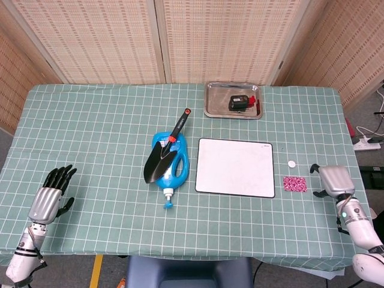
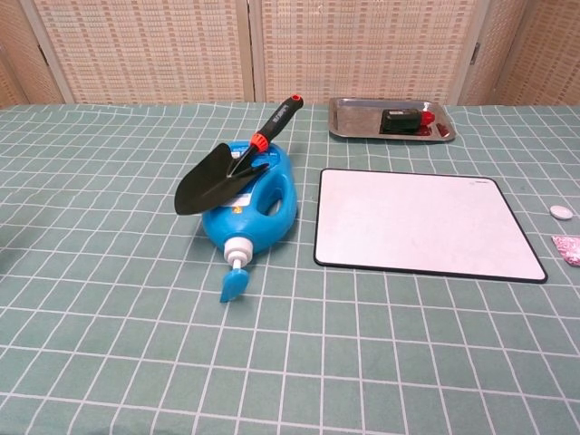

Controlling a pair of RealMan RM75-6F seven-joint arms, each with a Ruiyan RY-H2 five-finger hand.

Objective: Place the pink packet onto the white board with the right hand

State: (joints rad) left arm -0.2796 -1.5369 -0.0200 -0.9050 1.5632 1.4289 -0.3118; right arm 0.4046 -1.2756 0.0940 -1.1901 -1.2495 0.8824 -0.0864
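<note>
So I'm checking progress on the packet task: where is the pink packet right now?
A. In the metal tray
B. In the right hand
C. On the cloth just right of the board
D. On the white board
C: the pink packet lies on the cloth right of the white board, apart from the right hand.

Centre-right: white board (image 2: 426, 223) flat on green checked tablecloth (image 2: 109, 299). Left of it, blue watering bottle (image 2: 258, 207) bearing black trowel (image 2: 217, 176). Far behind, steel tray (image 2: 349, 121) holding black device (image 2: 402, 120). Right edge: white disc (image 2: 562, 212), pink packet (image 2: 569, 247) partly cut off.
</note>
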